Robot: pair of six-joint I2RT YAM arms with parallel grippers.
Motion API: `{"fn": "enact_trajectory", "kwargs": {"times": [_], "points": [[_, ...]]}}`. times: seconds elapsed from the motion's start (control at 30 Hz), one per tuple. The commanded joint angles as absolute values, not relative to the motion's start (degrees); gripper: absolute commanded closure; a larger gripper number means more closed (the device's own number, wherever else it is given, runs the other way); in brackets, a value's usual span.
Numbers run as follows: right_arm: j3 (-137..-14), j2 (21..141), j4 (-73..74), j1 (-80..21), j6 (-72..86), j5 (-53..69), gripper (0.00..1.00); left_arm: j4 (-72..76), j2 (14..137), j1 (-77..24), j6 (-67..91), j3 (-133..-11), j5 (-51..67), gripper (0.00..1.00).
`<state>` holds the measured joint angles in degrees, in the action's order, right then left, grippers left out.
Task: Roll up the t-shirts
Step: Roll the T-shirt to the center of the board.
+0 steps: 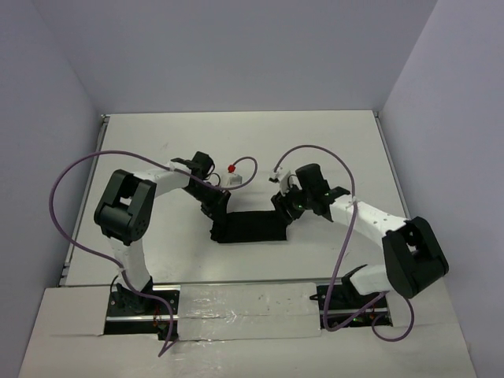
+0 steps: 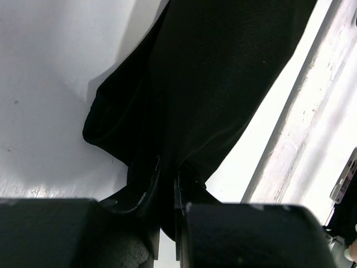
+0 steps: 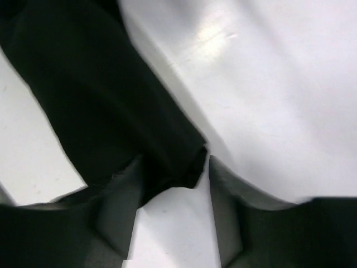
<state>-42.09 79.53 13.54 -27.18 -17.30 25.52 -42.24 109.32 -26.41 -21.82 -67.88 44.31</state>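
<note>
Top looks down; wrists close — sharing t-shirt [image 1: 250,227].

The far half of the table [image 1: 236,134], from the far-left corner to the far-right one, is open to a pincer, hemmed by the walls [image 1: 236,55] along the left, far and right edges. Nearer the middle, the black t-shirt [image 1: 252,227] lies as a low band across the way. The left pincer [image 1: 216,217] is clamped on its left end, the right pincer [image 1: 283,211] straddles its right end with fingers apart, and purple cables [image 1: 311,148] loop above the table just behind them. A bare strip runs between the t-shirt and the near edge.
</note>
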Motion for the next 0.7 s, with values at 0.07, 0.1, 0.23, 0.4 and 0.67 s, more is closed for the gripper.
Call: {"fn": "enact_trajectory", "kwargs": {"times": [0.07, 0.1, 0.23, 0.4, 0.67], "points": [[-40.88, 68.05, 6.35, -26.37, -10.91, 16.35, 0.40, -39.64, 109.42, -26.10, -19.69, -69.43, 41.84, 0.81], [-40.09, 66.29, 5.11, -26.28, -7.24, 16.09, 0.41, -39.64, 109.42, -26.10, -19.60, -69.52, 41.75, 0.80], [-33.94, 57.68, -3.76, -28.90, 6.20, 13.91, 0.57, -39.38, 109.69, -26.10, -19.08, -70.75, 42.01, 0.77], [-30.24, 59.58, -7.91, -38.84, 19.65, 6.07, 0.78, -39.38, 110.30, -26.02, -18.20, -71.63, 40.78, 0.69], [-28.84, 72.42, -9.84, -41.75, 34.80, -2.44, 0.96, -37.71, 110.04, -26.02, -14.68, -71.89, 39.47, 0.58]]}}
